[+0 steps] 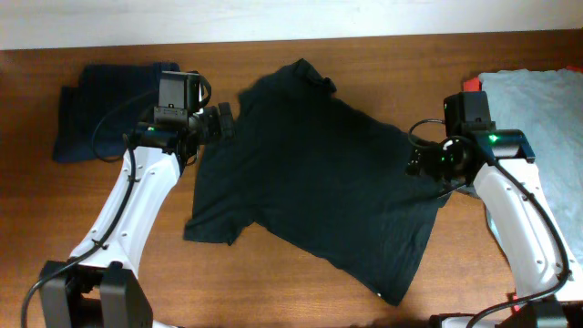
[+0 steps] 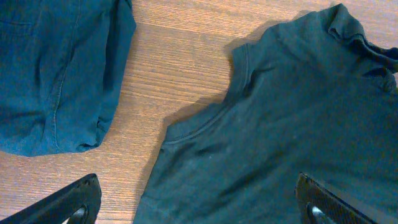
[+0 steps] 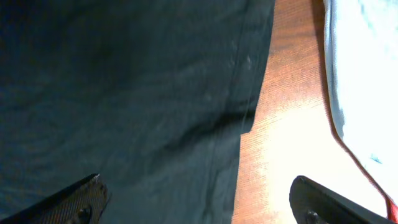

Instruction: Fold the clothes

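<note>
Black textured fingers (image 2: 71,200) of the left gripper (image 2: 199,205) sit at the two bottom corners of the left wrist view. They are spread wide with nothing between them, so we mark it open. Beneath it lies a seamed edge of the black T-shirt (image 2: 286,124). Bare wooden table (image 2: 180,68) shows to the upper left of the shirt, and the navy garment (image 2: 56,74) fills the left side of that frame.

Right gripper (image 3: 199,202), same story: fingertips far apart at the bottom corners of the right wrist view, jaws wide, holding nothing. Under it we see the shirt's dark cloth across the left two thirds of the frame. Then comes a strip of wood, then the light grey-blue garment (image 3: 367,74) at the right edge.

Overhead, the left gripper is at the shirt's left edge, up and left of centre. The right gripper is at its right edge. The T-shirt lies spread and skewed, running from top centre to bottom right, with a small white mark (image 1: 380,294) at its lowest corner. The navy garment is at upper left, apart from the shirt. The grey-blue one lies at the right edge, with the red garment (image 1: 471,84) peeking out at its upper left corner.
</note>
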